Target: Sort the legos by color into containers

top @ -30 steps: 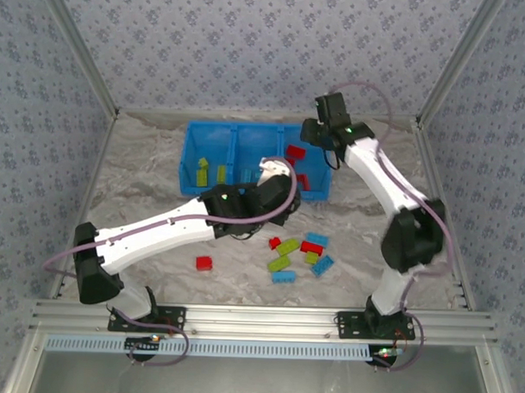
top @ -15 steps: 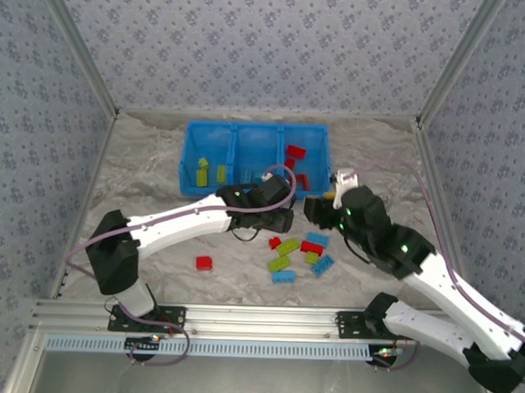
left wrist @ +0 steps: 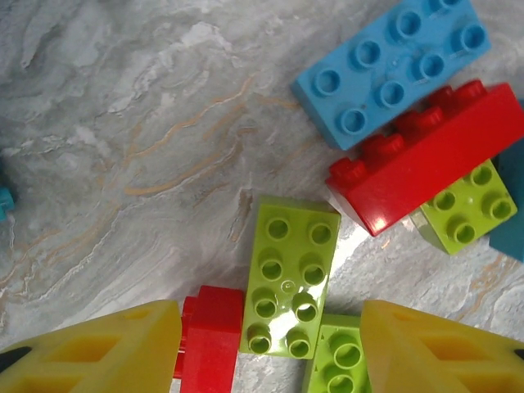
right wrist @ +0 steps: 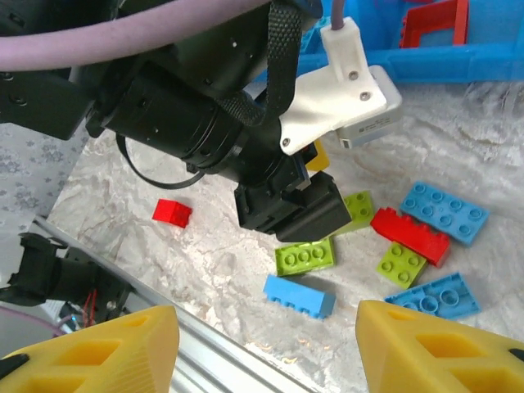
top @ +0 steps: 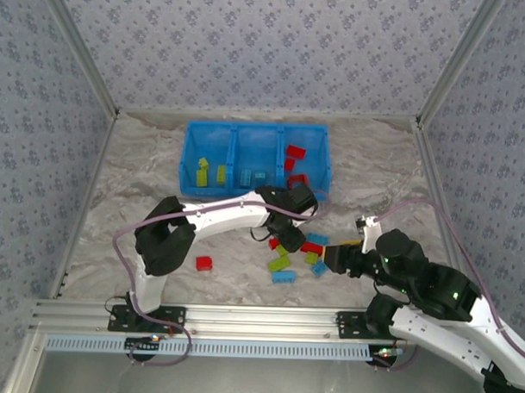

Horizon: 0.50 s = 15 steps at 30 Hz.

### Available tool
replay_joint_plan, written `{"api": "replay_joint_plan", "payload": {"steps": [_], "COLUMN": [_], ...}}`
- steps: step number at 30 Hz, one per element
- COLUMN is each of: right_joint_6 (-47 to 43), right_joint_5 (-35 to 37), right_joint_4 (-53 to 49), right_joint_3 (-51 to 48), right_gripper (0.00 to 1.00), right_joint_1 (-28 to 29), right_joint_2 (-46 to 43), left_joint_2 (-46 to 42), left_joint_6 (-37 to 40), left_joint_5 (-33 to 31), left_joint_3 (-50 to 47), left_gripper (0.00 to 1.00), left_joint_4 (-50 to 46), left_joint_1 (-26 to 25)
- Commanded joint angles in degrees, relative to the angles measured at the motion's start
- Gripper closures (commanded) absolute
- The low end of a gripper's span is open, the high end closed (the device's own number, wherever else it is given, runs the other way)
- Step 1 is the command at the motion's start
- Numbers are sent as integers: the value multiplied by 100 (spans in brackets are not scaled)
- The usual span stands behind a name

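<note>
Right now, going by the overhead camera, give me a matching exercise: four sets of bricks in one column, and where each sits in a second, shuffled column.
Things
1. sorted yellow-green studded plastic bricks
2. sorted light-blue studded plastic bricks
3. sorted red studded plastic bricks
4. lone red studded plastic brick

Places
a. right compartment of the bright-blue plastic bin
b. marbled table, left of the loose pile
c. left compartment
d. middle compartment

Pairs: 1-c, 2-d, 3-a, 4-b
</note>
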Motion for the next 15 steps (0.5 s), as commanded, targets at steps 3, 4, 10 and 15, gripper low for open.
{"api": "replay_joint_plan", "payload": {"steps": [3,4,10,15], "right_joint_6": [162,132,-11,-15], "right_joint_5": [-259,-307,-527,-386], "right_joint_4": [-243,-210,-216,-394], "right_joint_3": [371,374,387,488], "right_gripper": [34,33,32,32], "right_joint_1": [43,43,44,50], "right_joint_2": [-215,-231,-338,-357], "left_joint_2": [360,439,829,923], "left_joint_6": [647,673,640,590], "left_joint_5": [54,52,0,119], "left_joint_3": [326,382,649,562], "left_gripper": [38,38,40,46], "left_joint_4": [-340,-356,-426,-291], "left_joint_1": [-68,-77,-86,-120]}}
